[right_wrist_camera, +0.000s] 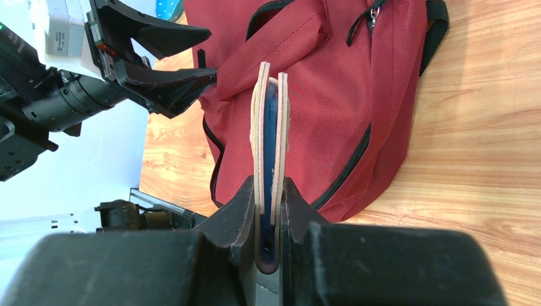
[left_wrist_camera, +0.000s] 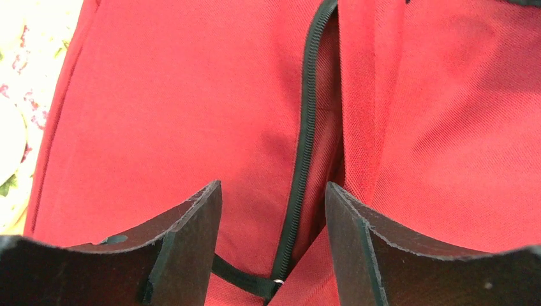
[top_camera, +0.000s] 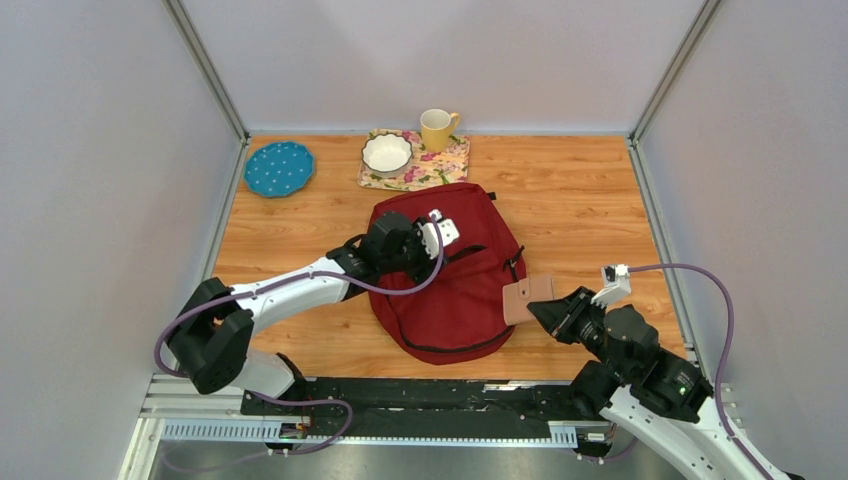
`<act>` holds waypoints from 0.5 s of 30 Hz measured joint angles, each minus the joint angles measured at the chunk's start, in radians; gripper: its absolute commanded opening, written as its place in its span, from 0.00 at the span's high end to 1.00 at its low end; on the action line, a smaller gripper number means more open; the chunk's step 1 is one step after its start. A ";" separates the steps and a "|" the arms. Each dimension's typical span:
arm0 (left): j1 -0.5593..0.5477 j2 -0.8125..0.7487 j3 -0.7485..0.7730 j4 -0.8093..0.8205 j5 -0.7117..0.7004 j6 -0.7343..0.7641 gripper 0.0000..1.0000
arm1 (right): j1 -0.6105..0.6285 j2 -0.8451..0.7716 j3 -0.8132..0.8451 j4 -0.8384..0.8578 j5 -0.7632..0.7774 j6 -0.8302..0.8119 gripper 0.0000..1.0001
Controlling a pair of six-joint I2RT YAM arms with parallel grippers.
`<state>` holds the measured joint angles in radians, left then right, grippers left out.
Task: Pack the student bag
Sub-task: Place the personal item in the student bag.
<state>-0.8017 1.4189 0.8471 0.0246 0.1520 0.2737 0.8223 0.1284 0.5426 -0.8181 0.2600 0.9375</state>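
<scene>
The student bag (top_camera: 455, 300), dark red with black zippers, is laid flat in the middle of the table (top_camera: 590, 200); only in the left wrist view is its zipper track (left_wrist_camera: 306, 121) seen between the spread fingers of the left gripper (left_wrist_camera: 274, 191) above it. At the bag's right edge a tan, blue-lined wallet (right_wrist_camera: 257, 140) is clamped in the right gripper (right_wrist_camera: 269, 191); behind the bag, a bowl (top_camera: 386, 155) and mug (top_camera: 435, 130) are set on a floral mat (top_camera: 445, 165).
</scene>
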 measured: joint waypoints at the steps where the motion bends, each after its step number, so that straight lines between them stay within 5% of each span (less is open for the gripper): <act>1: 0.003 0.004 0.011 -0.006 -0.001 0.000 0.33 | 0.000 0.000 0.000 0.000 0.000 0.000 1.00; 15: 0.009 0.118 0.080 -0.064 0.041 -0.013 0.34 | 0.000 0.000 0.000 0.000 0.000 0.000 1.00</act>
<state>-0.7929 1.5372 0.9268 -0.0399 0.1932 0.2607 0.8223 0.1280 0.5426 -0.8185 0.2604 0.9375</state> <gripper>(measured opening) 0.647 0.129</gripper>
